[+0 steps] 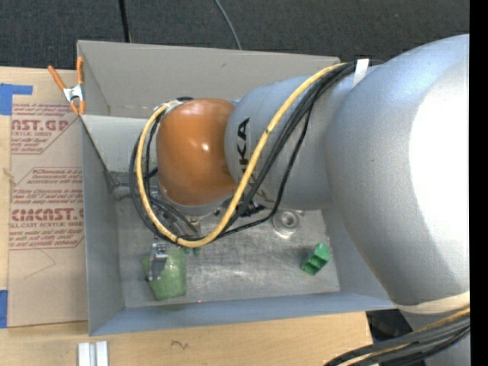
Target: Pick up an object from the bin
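Observation:
My gripper (159, 259) reaches down under the orange wrist cover into the bin's near left corner. Its tip is right at the top of a pale green rounded lump (171, 280) lying near the front wall. Whether it touches or grips that lump I cannot tell. A small bright green block (314, 258) lies on the bin floor towards the near right, well apart from the gripper. A small round clear or metallic ring-like thing (287, 221) sits on the floor just beyond that block, beside the arm.
The arm, with its orange cover and yellow and black cables, hides the middle and back of the bin. The front wall stands close to the green lump, the left wall a little further off.

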Available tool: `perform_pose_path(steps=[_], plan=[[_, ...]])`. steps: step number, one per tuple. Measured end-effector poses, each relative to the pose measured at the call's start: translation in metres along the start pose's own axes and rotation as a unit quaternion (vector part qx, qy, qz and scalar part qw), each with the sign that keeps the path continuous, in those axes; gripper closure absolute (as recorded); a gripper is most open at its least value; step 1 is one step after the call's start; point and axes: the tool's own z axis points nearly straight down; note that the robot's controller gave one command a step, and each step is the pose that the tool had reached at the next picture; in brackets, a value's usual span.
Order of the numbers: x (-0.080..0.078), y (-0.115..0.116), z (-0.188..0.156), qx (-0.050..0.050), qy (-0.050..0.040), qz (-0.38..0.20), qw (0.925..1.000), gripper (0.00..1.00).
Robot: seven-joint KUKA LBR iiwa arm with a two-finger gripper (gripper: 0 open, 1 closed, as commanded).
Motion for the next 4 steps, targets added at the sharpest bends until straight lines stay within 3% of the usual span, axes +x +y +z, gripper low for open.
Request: perform_pose_path(steps=[1,2,3,4], plan=[[0.035,-0.03,0.042,0.0,-0.0048,-0.289,0.9573,0.0],[0.027,-0.026,0.028,0.0,-0.0043,-0.411,0.9117,0.0],[0.027,-0.012,0.039,0.001,-0.0032,-0.537,0.8435,0.0],[0.029,-0.002,0.07,0.001,0.0003,-0.616,0.788,0.0]])
